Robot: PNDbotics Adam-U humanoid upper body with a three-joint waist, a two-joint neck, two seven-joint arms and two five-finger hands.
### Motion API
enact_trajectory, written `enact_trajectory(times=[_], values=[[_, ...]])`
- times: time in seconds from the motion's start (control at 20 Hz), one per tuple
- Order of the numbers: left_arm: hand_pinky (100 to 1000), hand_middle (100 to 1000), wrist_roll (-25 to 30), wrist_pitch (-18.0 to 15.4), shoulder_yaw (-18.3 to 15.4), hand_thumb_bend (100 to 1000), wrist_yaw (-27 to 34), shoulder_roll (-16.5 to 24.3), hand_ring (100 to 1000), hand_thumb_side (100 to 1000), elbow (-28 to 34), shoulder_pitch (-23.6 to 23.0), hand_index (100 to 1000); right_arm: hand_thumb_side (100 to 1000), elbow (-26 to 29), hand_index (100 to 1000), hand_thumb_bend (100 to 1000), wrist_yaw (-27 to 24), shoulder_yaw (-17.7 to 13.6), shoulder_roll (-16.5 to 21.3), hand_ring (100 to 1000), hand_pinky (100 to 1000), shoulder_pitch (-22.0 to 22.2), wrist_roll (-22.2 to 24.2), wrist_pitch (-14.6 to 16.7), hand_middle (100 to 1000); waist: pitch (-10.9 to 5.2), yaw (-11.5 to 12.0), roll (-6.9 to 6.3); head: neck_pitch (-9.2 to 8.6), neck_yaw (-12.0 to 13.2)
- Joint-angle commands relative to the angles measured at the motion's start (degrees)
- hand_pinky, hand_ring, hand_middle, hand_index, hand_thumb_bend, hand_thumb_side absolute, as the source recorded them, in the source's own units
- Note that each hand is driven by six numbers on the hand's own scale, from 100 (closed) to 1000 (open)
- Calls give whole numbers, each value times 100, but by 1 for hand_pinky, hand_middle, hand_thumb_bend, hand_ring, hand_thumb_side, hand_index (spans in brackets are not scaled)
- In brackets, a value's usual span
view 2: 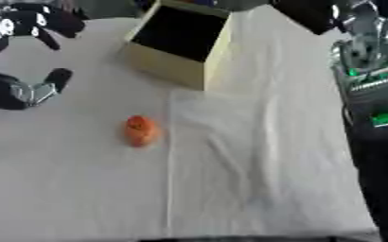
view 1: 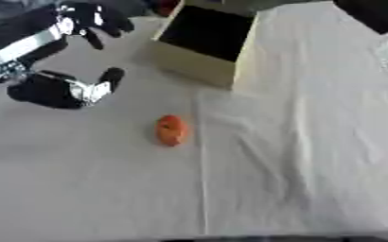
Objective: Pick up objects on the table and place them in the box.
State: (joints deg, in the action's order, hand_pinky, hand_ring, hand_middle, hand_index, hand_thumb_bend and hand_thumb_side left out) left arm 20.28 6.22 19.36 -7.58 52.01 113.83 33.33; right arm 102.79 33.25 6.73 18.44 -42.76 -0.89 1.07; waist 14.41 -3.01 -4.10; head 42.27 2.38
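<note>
Left hand (view 1: 69,71) hangs spread and empty, at ten o'clock from the small orange rounded object (view 1: 171,130). Rounded shape may roll off (a glancing touch would do it), away from the open cream cardboard box (view 1: 199,64).

From where I'm driving, everything sits on the table (view 1: 313,165), so I'll use the box (view 1: 204,45) as my anchor. It's at the far side, a bit left of the middle, opening up. The small rounded object (view 1: 171,130) lies on the cloth nearer to me than the box and slightly to its left, well apart from it. My left hand (view 1: 81,56) hangs over the table to the left of the box, farther left than the object, touching neither.
</note>
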Motion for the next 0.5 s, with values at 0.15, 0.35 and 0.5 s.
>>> enact_trajectory(times=[0.15,0.35,0.5], values=[[747,864,322,21,38,125,-124,136,868,134,76,124,899,696,58,799,100,36,-32,33,773,831,-50,0,-8,604,-133,-5,5,19,14],[756,861,475,-16,98,258,-288,125,875,269,76,164,905,697,62,799,100,35,-37,30,771,830,-37,-6,-11,602,-142,-12,2,34,24],[773,866,575,-33,163,393,-489,123,889,375,76,196,914,697,64,798,100,27,-36,28,769,830,-26,-3,-9,600,-150,-14,-4,49,29]])
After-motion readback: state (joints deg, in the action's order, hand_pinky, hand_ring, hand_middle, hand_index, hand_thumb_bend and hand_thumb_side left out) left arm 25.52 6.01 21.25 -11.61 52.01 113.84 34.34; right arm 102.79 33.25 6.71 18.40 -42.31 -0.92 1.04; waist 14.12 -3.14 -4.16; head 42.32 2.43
